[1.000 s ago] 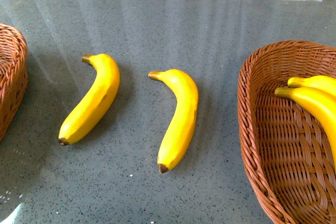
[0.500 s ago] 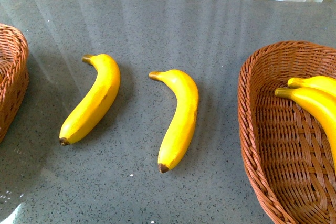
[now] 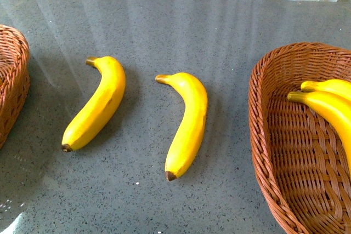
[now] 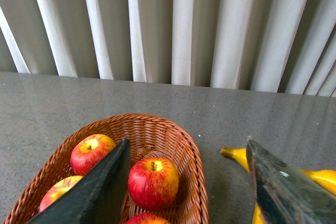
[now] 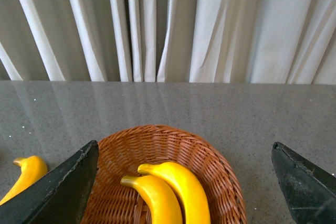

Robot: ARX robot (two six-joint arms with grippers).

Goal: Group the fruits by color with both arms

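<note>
Frame centre: middle banana (image 3: 187,123) lay on the table (image 3: 219,31).
Left of it: second banana (image 3: 96,105), apart.
Right edge: basket (image 3: 256,130) held two bananas (image 3: 329,110).
Left edge: another basket (image 3: 16,75).

The front view looked steeply down, close over the grey speckled counter (image 3: 164,26). Both low wrist views faced the pale pleated curtain (image 4: 173,24) past its far edge, each sharing one brown wicker basket (image 5: 173,135) with the front.
</note>
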